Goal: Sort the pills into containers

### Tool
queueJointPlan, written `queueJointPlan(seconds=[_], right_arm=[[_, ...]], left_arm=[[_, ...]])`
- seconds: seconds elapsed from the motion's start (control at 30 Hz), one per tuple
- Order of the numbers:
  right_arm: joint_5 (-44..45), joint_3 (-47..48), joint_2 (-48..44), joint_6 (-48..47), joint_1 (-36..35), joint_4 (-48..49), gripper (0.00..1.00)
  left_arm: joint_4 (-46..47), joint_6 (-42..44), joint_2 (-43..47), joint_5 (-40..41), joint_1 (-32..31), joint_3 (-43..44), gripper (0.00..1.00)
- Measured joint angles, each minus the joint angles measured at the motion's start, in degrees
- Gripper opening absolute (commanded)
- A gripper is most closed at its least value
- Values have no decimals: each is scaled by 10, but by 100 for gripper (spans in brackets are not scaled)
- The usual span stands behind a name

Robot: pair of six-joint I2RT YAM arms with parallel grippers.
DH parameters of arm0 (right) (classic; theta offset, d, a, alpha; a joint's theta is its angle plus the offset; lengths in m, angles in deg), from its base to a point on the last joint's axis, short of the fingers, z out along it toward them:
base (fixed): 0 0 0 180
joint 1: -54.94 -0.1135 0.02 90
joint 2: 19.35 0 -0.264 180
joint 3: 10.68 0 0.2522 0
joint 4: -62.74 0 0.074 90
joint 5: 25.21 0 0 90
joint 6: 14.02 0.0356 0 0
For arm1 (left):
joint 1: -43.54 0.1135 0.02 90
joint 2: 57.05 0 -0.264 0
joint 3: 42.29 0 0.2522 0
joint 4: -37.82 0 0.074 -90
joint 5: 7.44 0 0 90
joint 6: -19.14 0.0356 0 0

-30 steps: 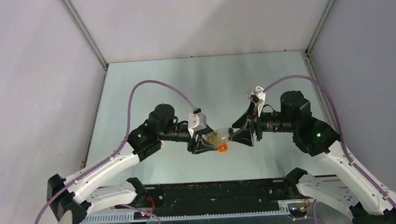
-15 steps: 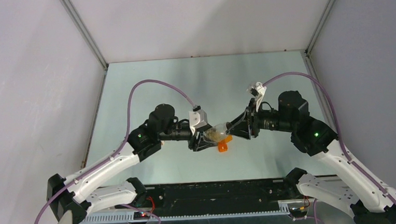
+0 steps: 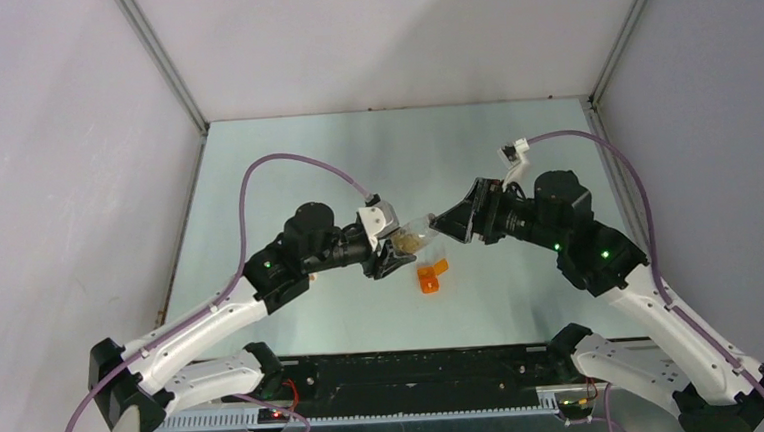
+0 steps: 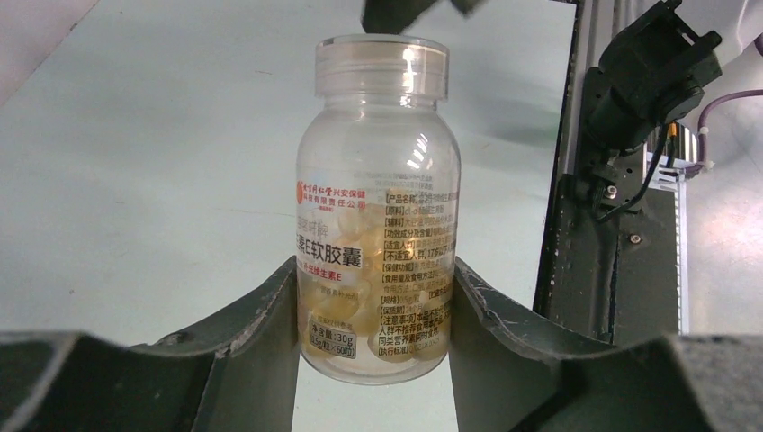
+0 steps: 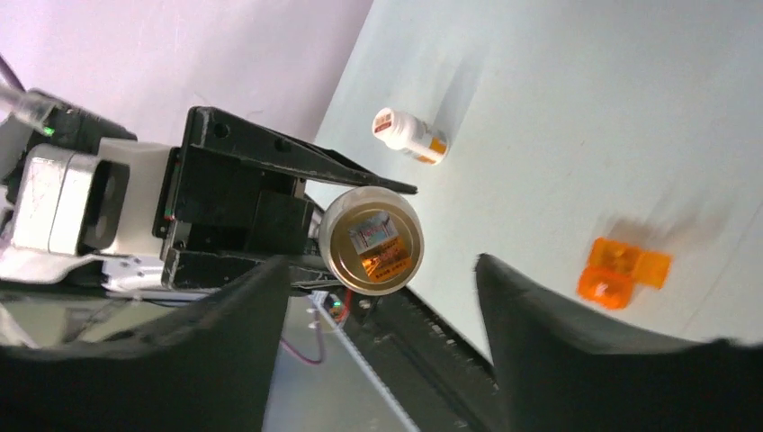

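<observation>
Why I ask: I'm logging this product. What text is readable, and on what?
"E软胶囊": label of the clear pill bottle in the left tool.
"净含量: 30g": lower on that label.
"有限责任公司": beside its red logo.
Fine print and the small white bottle: too small to read.

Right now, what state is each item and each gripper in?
clear pill bottle: clamped by the fingers, yellowish capsules inside.
cap: on the bottle.
left gripper: shut on the clear pill bottle.
right gripper: open, facing the cap, not gripping it.
orange container: lying on the table, untouched; too blurred to tell if open or closed.
white bottle: upright on the table, untouched.
</observation>
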Motion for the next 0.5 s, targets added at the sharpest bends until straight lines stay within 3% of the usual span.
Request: queueJointPlan(seconds=[0.1, 0.33, 0.4, 0.5], right_arm=[[-26, 0, -11, -41, 19, 17, 91], [-118, 0, -42, -199, 31, 17, 88], [-183, 0, -35, -276, 32, 5, 84], [-196, 0, -24, -296, 32, 1, 75]], left_arm=[[0, 0, 0, -3, -2, 0, 0], [0, 0, 0, -40, -2, 0, 0], [-2, 4, -2, -77, -2, 0, 0], [-5, 4, -3, -93, -2, 0, 0]])
